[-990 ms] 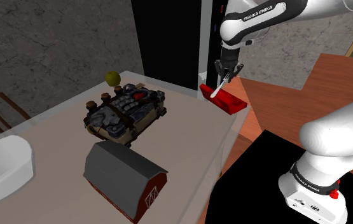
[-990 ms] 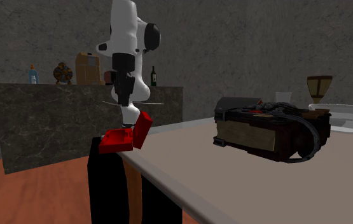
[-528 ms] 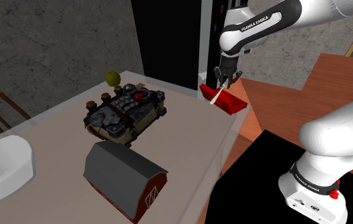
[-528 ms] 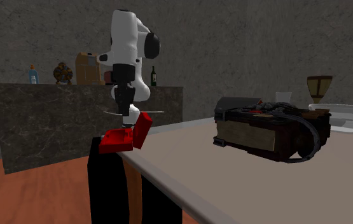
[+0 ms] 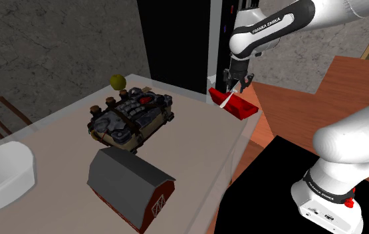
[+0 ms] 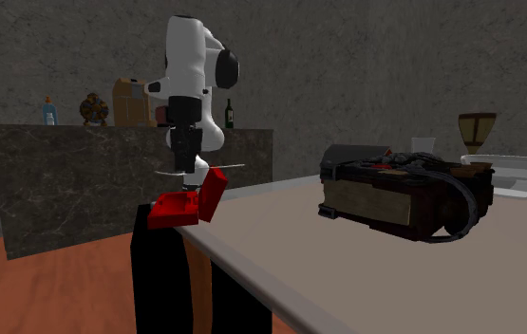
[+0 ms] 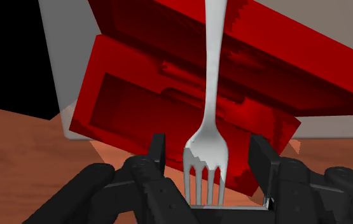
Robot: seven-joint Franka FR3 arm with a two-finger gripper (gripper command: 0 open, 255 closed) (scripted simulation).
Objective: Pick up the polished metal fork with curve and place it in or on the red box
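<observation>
Fork (image 7: 210, 114) is lying across the open red box (image 7: 124, 95), at the table's (image 5: 196, 133) two-o'clock corner in the shoulder view. My gripper (image 7: 208, 149) is standing parted around its tines, not touching. I'm judging that a finger brushing it could tip it off the rim.

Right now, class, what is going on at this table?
The black claw of a white robot arm hangs over an open red box at the edge of the table. A silvery fork lies between its fingers, which stand apart without touching it. Whether the fork already rests on the box is unclear.
</observation>
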